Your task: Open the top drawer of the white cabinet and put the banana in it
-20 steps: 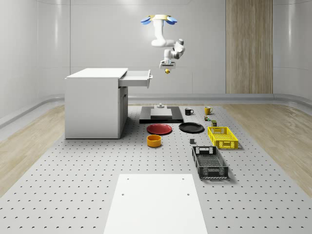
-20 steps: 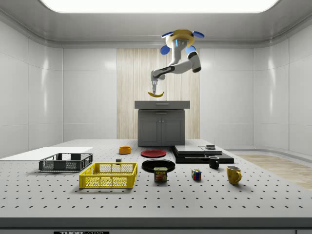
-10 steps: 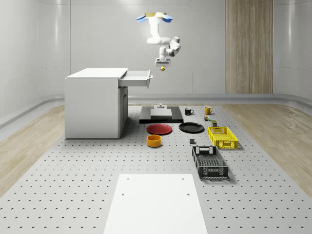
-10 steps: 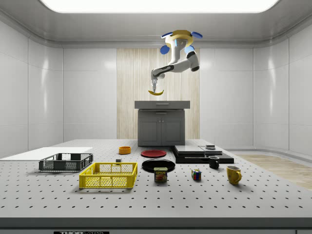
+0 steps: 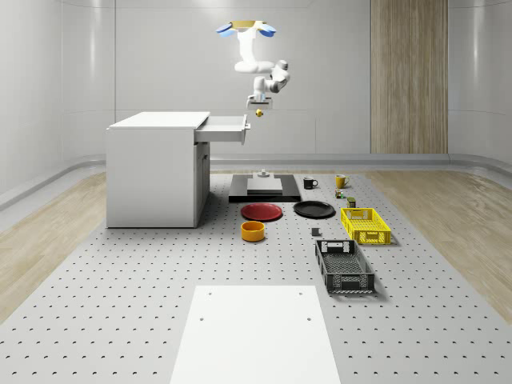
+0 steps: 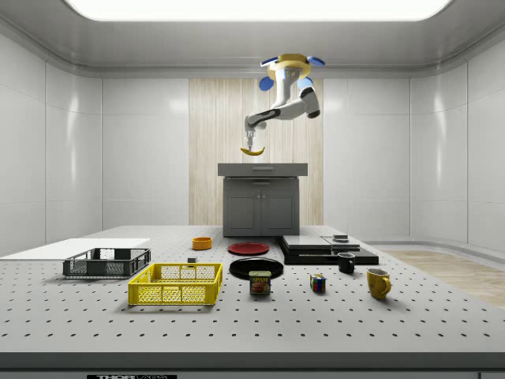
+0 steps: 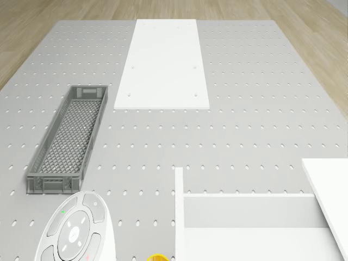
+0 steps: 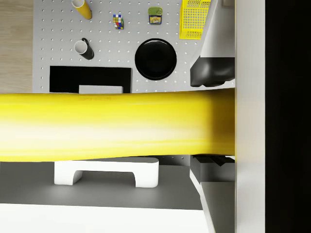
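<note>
Banana (image 8: 116, 126): yellow, held crosswise between the fingers of the gripper (image 5: 258, 105), hanging directly under it in mid-air.
Gripper: closed on the banana, pointing down, high above the table (image 5: 120, 320).
Top drawer (image 5: 224, 128): pulled open; its front edge lies just below the gripper and slightly toward the whole-scene view's left.
White cabinet (image 5: 156, 168): below the gripper, further to that same side.
Drone (image 5: 246, 30): hovering above the gripper, over the drawer's open end.
Black plate (image 8: 155, 58), black mug (image 8: 83, 47), yellow crate (image 8: 195, 18): on the table far beneath the gripper.
</note>
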